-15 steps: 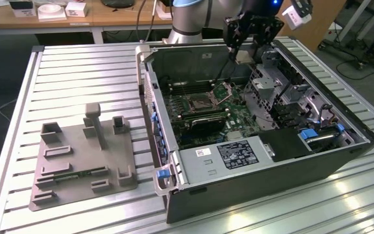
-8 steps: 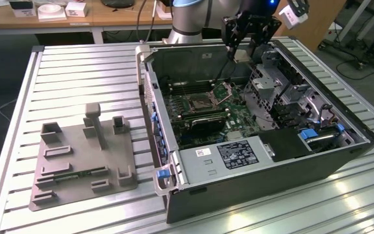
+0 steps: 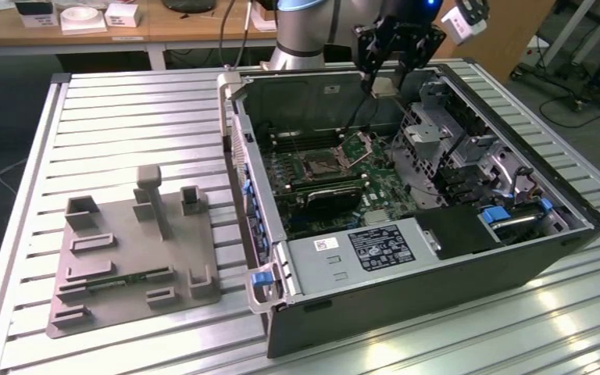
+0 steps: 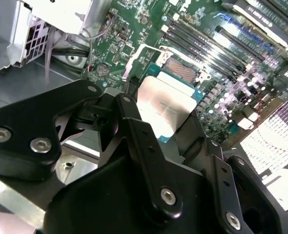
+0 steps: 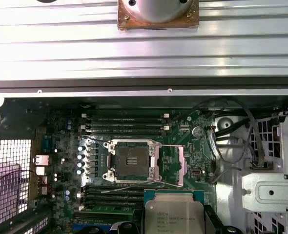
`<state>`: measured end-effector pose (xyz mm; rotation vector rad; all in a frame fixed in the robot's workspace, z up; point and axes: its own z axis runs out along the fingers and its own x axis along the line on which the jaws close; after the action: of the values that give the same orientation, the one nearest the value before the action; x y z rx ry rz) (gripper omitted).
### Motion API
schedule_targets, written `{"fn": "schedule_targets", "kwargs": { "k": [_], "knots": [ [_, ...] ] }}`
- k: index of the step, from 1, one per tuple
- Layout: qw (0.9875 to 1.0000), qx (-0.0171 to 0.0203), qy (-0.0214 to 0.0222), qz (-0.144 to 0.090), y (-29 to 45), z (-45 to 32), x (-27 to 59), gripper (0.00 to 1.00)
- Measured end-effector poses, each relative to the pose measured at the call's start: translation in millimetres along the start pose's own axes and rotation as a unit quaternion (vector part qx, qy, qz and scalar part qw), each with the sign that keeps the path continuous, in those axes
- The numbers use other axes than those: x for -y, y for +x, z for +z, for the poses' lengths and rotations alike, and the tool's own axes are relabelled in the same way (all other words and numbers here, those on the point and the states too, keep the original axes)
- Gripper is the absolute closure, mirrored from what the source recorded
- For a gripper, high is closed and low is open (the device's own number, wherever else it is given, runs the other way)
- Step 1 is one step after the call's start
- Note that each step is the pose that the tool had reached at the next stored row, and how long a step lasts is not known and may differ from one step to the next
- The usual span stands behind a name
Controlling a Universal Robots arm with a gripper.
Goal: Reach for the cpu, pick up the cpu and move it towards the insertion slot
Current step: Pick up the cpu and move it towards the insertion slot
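Note:
The cpu (image 4: 164,108), a flat square chip with a pale silver top, sits between my black fingers (image 4: 134,126), and my gripper (image 4: 163,113) is shut on its edges. In the exterior view the gripper (image 3: 386,78) hangs high over the back of the open computer case, with the cpu (image 3: 383,84) pale between its tips. The insertion slot (image 3: 319,165) lies below on the green motherboard, its hinged metal frame (image 3: 358,145) raised. In the first wrist view the cpu (image 5: 174,215) is a short way off from the insertion slot (image 5: 131,163), not above it.
The case (image 3: 425,234) lies open on a ribbed metal table (image 3: 123,125). Memory slots (image 5: 124,123) flank the socket, and a drive cage (image 3: 451,148) and cables (image 5: 241,141) stand beside it. A grey plastic tray (image 3: 133,258) with a green memory stick (image 3: 123,280) lies at the exterior view's left.

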<state>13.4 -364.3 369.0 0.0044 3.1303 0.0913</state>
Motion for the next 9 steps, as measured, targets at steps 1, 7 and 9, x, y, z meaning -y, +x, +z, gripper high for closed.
{"fn": "schedule_targets", "kwargs": {
  "k": [1, 7, 9],
  "knots": [
    [1.0, 0.0, 0.0, 0.0, 0.0, 0.4, -2.1, 0.45],
    [1.0, 0.0, 0.0, 0.0, 0.0, 2.0, -7.2, 0.45],
    [1.0, 0.0, 0.0, 0.0, 0.0, 2.2, -7.7, 0.45]
  ]
}}
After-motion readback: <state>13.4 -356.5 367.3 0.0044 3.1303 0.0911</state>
